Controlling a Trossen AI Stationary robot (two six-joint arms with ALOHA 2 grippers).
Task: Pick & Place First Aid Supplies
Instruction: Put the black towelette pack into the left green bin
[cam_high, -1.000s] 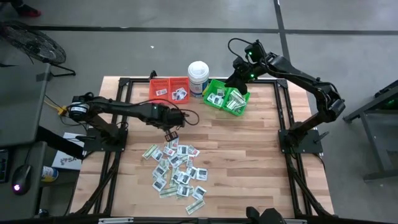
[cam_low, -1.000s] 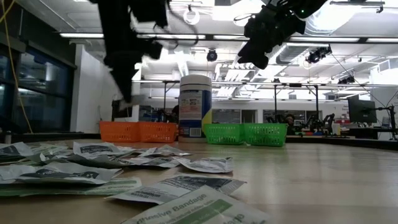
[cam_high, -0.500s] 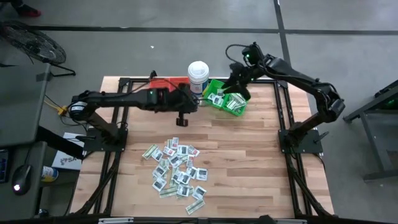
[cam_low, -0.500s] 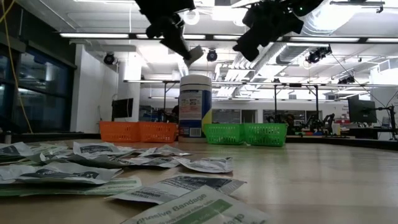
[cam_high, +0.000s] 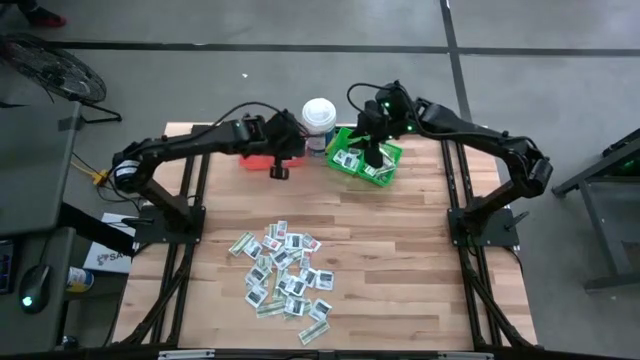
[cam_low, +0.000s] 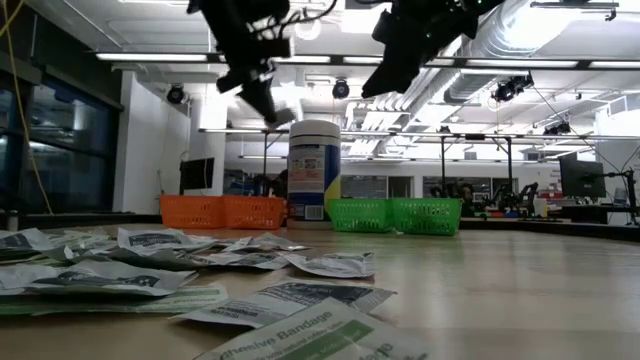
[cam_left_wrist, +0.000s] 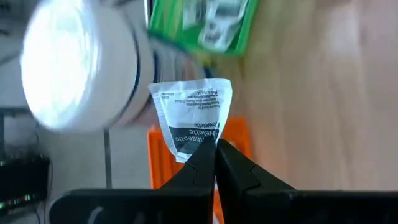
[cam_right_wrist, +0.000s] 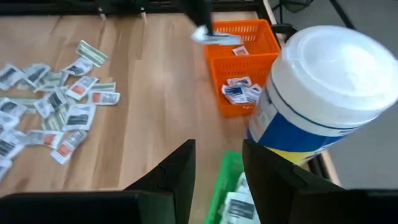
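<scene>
Packet (cam_left_wrist: 193, 118) pinched in my left gripper (cam_left_wrist: 214, 149), white square with dark print, jaws clamped on its lower edge. Since a second ago this arm has swung from over the packet pile (cam_high: 283, 272) at 6 o'clock to the red bin (cam_high: 258, 159) at 11 o'clock; I judge the drop is next. My right gripper (cam_right_wrist: 217, 165) hangs over the green bin (cam_high: 364, 158) at 1 o'clock, fingers apart, holding nothing. White tub (cam_high: 318, 121) stands between the bins. Wooden table (cam_high: 420, 260), bare at 3 o'clock. Room beyond: ceiling strip lights, workbenches.
</scene>
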